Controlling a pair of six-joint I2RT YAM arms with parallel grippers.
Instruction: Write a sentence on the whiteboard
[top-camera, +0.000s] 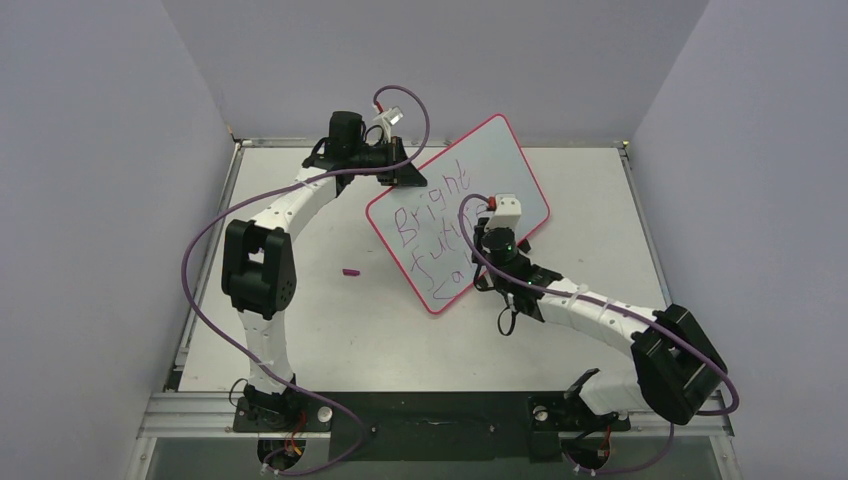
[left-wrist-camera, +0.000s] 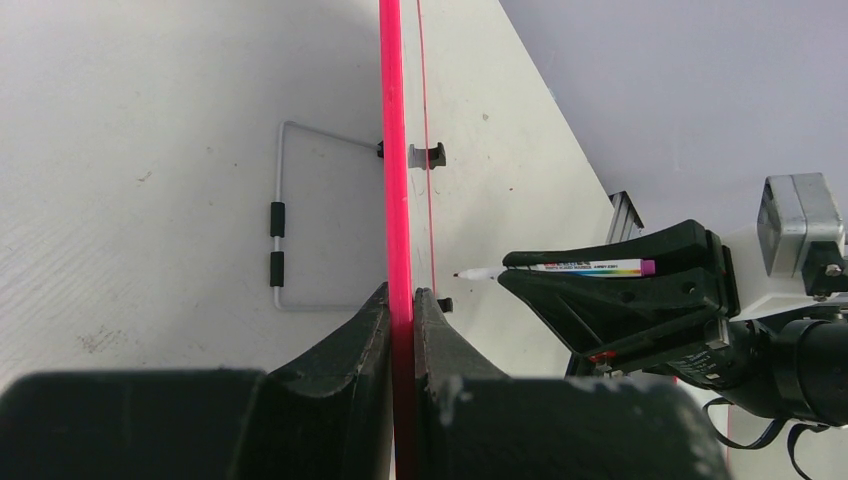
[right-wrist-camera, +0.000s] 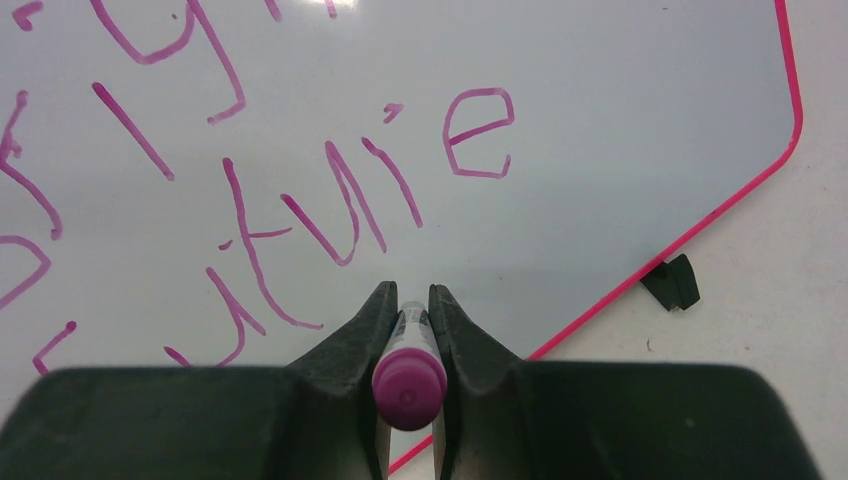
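The whiteboard (top-camera: 500, 160) with its pink frame lies slanted at the table's middle. The sentence (top-camera: 432, 225) on it reads "Bright", "future" and the start of a third line in magenta. My left gripper (top-camera: 398, 172) is shut on the board's far left edge, and the left wrist view shows its jaws pinching the pink frame (left-wrist-camera: 392, 120). My right gripper (top-camera: 490, 238) is over the board's right part, shut on a purple-capped marker (right-wrist-camera: 408, 372). The marker points at the board (right-wrist-camera: 620, 90) just below "future" (right-wrist-camera: 330, 200). I cannot tell whether the tip (left-wrist-camera: 458, 275) touches the board.
A small purple marker cap (top-camera: 351, 271) lies on the table left of the board. A black clip (right-wrist-camera: 672, 283) sits at the board's edge. The board's wire stand (left-wrist-camera: 278, 230) shows beside the frame. Grey walls enclose the table on three sides.
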